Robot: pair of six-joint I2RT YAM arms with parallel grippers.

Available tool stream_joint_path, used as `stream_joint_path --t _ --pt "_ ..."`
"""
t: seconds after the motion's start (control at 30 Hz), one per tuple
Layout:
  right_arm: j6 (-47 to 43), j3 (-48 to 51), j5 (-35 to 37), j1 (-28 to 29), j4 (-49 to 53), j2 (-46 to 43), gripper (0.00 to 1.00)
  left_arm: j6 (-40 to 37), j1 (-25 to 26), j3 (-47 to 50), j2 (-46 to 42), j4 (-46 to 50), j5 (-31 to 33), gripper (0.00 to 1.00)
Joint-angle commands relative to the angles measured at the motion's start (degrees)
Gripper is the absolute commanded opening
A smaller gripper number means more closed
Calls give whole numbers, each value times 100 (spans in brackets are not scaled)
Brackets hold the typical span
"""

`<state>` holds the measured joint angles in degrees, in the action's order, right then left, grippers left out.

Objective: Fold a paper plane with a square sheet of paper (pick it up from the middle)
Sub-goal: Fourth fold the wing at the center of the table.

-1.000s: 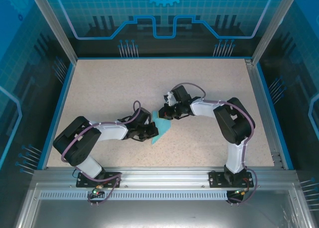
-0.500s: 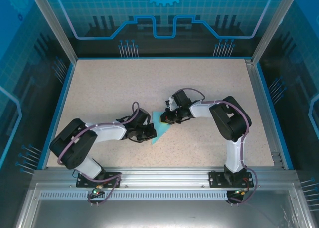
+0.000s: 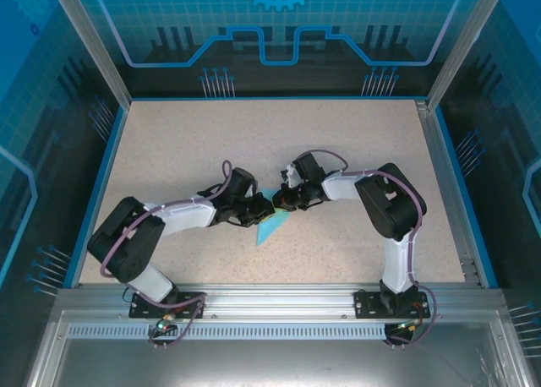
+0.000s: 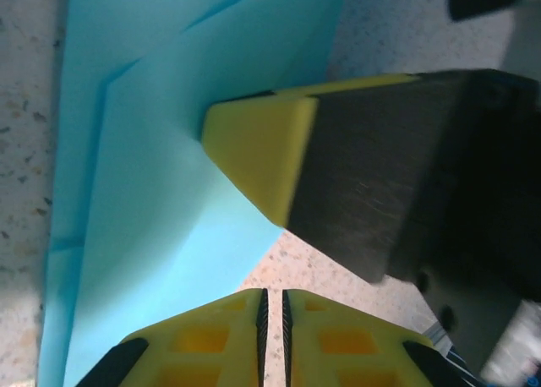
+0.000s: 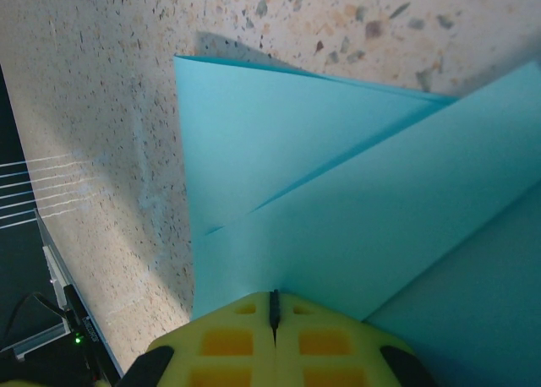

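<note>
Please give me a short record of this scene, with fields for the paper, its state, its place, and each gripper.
object: cyan sheet of paper
paper state: partly folded, with diagonal creases and overlapping layers; not yet a plane
paper place: on the speckled table, near the middle, between the two arms
left gripper: fingers slightly open, at the paper's edge
right gripper: fingers closed together, tip against the paper
grasp: cannot tell whether either one pinches a layer

Cyan paper (image 3: 271, 228), folded, overlapping triangular layers
</note>
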<state>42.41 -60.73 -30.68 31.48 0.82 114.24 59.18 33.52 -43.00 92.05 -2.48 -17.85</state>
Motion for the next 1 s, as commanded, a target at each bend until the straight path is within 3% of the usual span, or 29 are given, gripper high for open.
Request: stream_joint_path --t 0.0,0.27,0.43,0.7,0.97 --pt "-44 232 553 -12 397 345 4 278 -20 -62 254 -127 -44 16" --pt "-6 278 578 -12 375 341 4 293 -17 105 647 -63 40 15" --pt "28 303 594 -6 380 342 4 74 3 239 754 572 33 13" --pt "-3 278 690 -16 480 380 4 -283 49 842 321 800 -267 14" --pt "-7 296 748 -11 542 382 4 -687 70 855 239 1282 -390 14"
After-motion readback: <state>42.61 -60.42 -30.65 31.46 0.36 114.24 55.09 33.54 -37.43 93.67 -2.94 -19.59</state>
